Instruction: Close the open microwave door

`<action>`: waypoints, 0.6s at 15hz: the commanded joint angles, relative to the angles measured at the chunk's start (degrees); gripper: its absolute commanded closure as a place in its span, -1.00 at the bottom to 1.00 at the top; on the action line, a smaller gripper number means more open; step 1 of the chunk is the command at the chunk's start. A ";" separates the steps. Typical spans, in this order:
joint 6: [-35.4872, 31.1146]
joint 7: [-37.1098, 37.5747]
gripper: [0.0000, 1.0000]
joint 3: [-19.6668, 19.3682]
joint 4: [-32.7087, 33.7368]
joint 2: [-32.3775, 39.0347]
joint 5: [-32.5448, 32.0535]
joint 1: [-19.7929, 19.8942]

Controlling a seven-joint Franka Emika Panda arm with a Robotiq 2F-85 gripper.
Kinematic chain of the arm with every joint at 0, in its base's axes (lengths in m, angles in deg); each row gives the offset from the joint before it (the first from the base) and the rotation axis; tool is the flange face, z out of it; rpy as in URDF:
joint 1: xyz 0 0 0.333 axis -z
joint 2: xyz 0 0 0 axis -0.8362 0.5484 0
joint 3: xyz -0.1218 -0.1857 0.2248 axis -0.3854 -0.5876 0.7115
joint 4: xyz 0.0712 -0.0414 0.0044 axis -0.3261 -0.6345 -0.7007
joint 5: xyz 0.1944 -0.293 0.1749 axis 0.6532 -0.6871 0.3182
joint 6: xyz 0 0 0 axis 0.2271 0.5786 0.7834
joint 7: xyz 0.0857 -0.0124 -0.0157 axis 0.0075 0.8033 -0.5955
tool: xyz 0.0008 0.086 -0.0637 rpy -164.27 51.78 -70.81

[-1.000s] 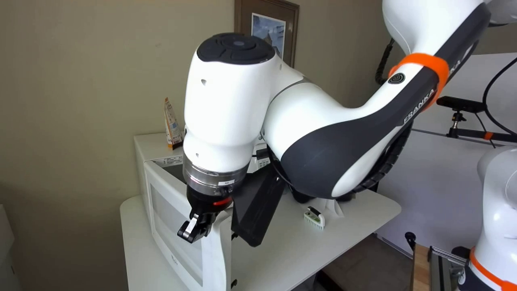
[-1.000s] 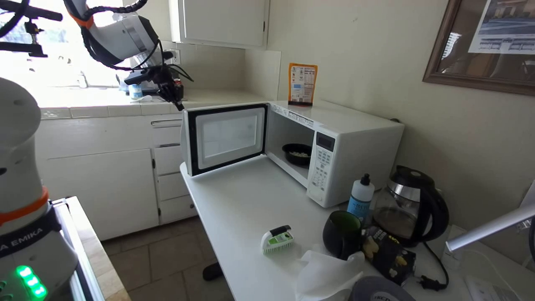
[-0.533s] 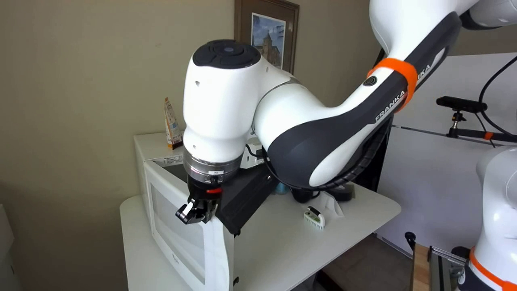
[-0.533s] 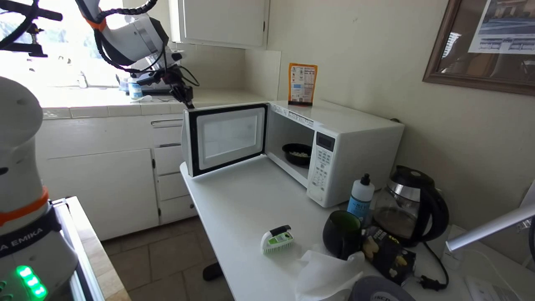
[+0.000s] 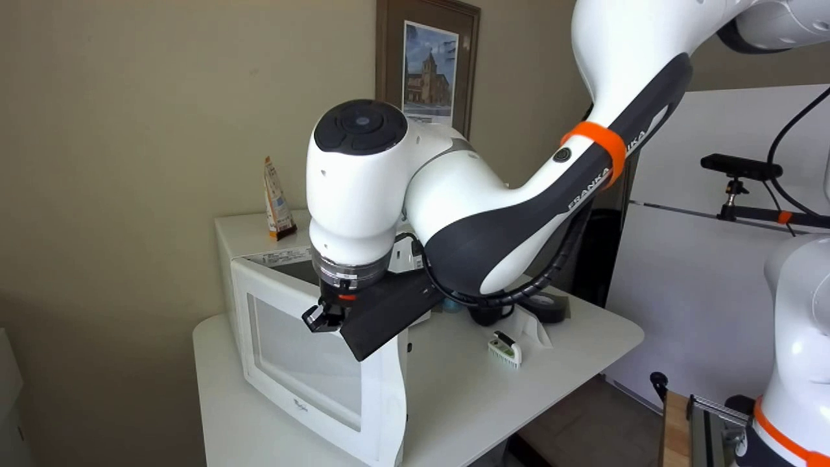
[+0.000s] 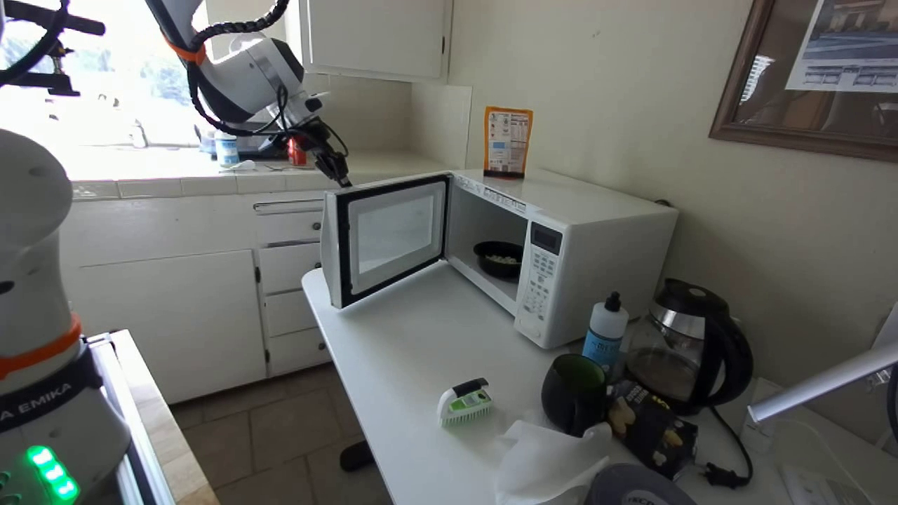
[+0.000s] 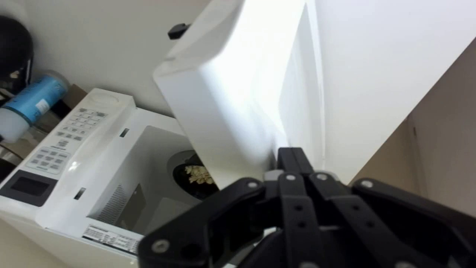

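The microwave door (image 6: 391, 235) stands wide open on the white microwave (image 6: 621, 235), hinged at the cavity's far side. Its outer face with the grey mesh window (image 5: 308, 363) shows in an exterior view. My gripper (image 6: 346, 184) is at the top of the door near its free edge, on the outer side. In the wrist view the gripper (image 7: 290, 152) is shut with its fingertips together and nothing between them. The fingertips are against or very near the door's outer face (image 7: 256, 85); exact contact is hard to tell.
A black bowl (image 6: 499, 259) sits inside the microwave, and a pouch (image 6: 508, 140) stands on top. A brush (image 6: 465, 402), dark mug (image 6: 574, 393), bottle (image 6: 606, 333) and coffee carafe (image 6: 684, 351) stand on the white table (image 6: 393, 351). The table's edge runs below the door's free edge.
My gripper has moved toward the microwave along with the door's free edge. The door has swung a little inward, mostly in the last half second. The gripper stays shut.
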 commanded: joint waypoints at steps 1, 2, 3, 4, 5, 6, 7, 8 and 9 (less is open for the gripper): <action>3.32 8.67 1.00 -2.19 0.18 0.86 -6.41 0.31; 4.17 10.11 1.00 -2.75 -0.02 0.99 -6.98 0.84; 4.85 11.56 1.00 -3.28 0.01 1.48 -7.84 1.27; 5.24 12.43 1.00 -3.75 -0.11 1.91 -7.84 1.81; 4.80 13.13 1.00 -4.43 -0.23 2.45 -8.20 2.52; 4.49 14.04 1.00 -5.12 -0.31 3.04 -8.92 3.16; 3.82 14.93 1.00 -5.83 -0.44 3.46 -9.57 3.83; 3.32 16.52 1.00 -6.66 -0.49 3.80 -11.10 4.45; 3.01 18.12 1.00 -7.51 -0.42 4.15 -12.58 5.16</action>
